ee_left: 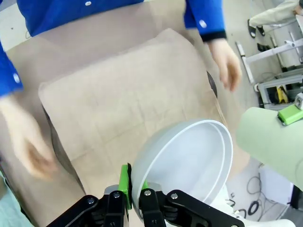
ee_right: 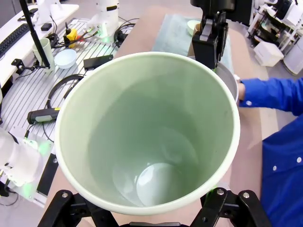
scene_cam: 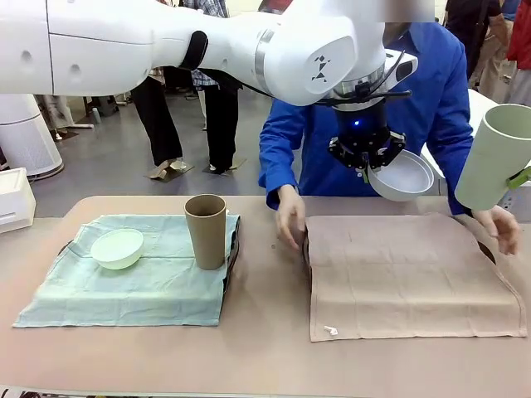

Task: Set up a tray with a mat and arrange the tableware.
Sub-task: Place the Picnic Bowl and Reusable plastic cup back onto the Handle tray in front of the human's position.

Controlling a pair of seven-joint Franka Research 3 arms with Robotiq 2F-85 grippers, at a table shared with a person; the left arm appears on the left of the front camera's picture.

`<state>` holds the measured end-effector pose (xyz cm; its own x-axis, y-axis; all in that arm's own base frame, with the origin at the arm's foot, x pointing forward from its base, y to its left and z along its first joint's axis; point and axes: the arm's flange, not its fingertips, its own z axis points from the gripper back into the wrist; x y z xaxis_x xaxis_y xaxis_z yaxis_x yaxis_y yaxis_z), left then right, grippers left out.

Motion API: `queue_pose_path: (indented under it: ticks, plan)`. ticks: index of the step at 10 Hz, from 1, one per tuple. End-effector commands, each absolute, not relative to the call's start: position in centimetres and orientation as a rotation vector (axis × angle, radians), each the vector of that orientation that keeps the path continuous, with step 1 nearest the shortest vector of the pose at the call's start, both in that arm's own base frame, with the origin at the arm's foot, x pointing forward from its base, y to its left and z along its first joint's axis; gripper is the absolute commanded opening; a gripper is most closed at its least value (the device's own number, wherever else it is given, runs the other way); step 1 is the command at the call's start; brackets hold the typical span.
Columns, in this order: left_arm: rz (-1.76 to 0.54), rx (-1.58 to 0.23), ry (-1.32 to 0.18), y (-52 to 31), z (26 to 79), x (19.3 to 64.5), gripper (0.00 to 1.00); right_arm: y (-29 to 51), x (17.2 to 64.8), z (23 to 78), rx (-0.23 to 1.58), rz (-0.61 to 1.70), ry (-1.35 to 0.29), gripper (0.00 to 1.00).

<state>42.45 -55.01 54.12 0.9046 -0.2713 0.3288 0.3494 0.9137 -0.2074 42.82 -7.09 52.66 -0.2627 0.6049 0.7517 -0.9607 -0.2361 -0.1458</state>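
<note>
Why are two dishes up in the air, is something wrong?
Nothing looks broken or spilled. The left gripper holds the white bowl tilted by its rim; the right gripper holds the pale green cup aslant. The person's hands are beside the beige mat.

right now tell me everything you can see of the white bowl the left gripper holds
The small round white bowl looks smooth and matte, like plastic, and is empty. It hangs tilted in the air, its rim pinched by the shut left gripper, above the far edge of the beige cloth mat. The pale green cup is beside it, apart.
</note>
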Motion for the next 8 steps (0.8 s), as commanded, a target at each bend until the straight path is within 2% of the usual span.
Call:
queue_pose_path:
  ticks: [1,8]
  plan:
    - [-0.332,-0.259,-0.303,-54.98,54.36,42.57,0.0,-6.92,43.07,52.76,0.679,1.744,-0.742,0.0]
    - [-0.332,-0.259,-0.303,-54.98,54.36,42.57,0.0,-6.92,43.07,52.76,0.679,1.744,-0.742,0.0]
